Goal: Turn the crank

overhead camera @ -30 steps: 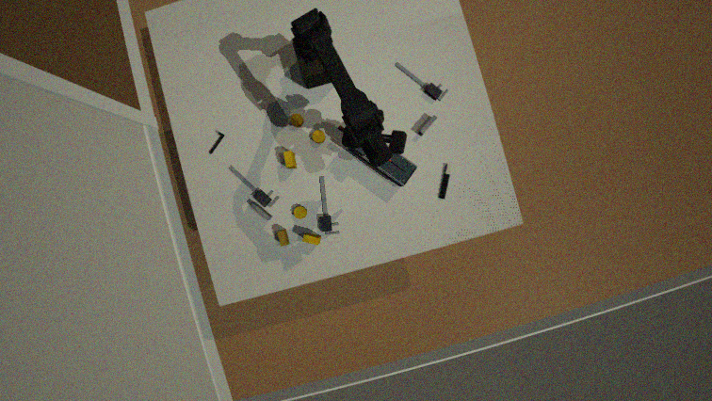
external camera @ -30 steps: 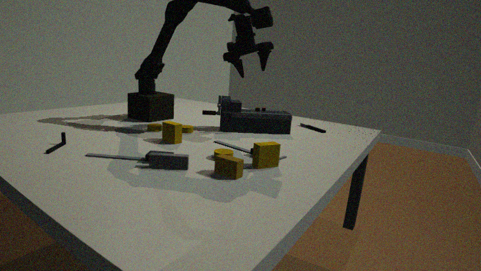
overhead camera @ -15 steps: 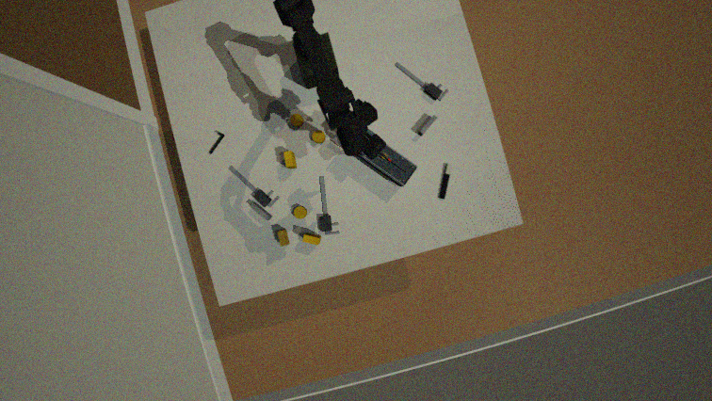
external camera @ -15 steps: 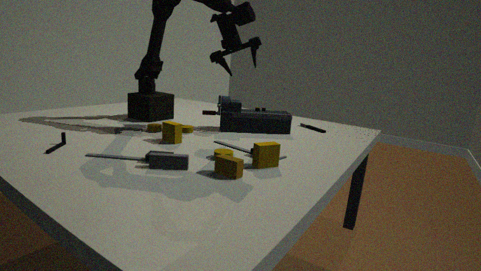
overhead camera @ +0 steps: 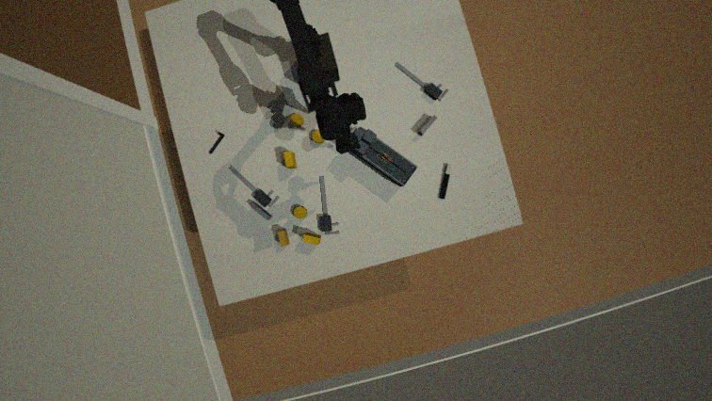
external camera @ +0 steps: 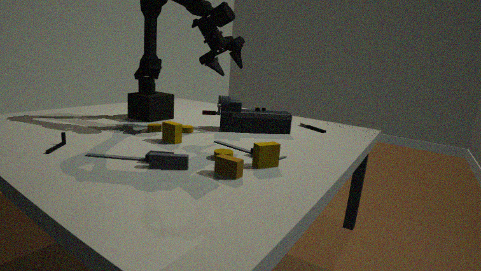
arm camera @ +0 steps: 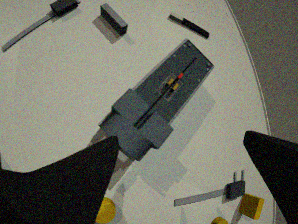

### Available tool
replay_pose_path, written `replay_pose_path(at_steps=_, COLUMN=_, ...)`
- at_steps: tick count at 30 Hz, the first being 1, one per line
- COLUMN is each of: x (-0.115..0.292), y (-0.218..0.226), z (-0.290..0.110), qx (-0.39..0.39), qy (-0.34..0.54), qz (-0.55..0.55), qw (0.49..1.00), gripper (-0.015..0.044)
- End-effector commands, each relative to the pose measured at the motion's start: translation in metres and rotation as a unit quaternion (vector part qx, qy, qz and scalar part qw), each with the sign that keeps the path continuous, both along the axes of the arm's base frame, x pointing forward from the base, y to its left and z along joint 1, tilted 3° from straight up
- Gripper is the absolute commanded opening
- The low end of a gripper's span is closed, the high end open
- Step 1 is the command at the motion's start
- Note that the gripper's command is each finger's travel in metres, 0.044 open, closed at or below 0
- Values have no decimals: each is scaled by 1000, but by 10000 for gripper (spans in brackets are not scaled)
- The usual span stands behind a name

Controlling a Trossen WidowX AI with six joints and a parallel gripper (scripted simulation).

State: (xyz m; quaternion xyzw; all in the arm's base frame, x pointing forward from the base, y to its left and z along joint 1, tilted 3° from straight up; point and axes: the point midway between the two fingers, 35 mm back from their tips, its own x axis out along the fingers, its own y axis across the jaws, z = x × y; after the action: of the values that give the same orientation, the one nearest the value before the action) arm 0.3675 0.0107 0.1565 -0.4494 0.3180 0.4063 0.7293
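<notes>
The crank handle (external camera: 209,112) juts untouched from the grey machine (external camera: 254,121) while the gripper (external camera: 224,62) hovers above, wide open and empty; the approach seems underway, calling for a descent onto the handle.

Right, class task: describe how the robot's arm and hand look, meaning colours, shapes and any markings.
The arm is matt black throughout, built of slim round links on a boxy black base. The hand has two tapering, pointed black fingers. No markings or cables can be made out.
</notes>
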Motion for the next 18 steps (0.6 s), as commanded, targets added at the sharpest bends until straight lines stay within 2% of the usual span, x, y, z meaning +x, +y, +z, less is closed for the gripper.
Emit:
replay_pose_path(at_steps=1, x=-10, y=-3, z=0, qx=39, qy=0, qz=-56, qw=998, gripper=440)
replay_pose_path(at_steps=9, x=-33, y=-11, z=-10, qx=124, qy=11, qz=-177, qw=976, gripper=440)
replay_pose_path(at_steps=18, x=-60, y=-17, z=-25, qx=223, qy=26, qz=-300, qw=927, gripper=440)
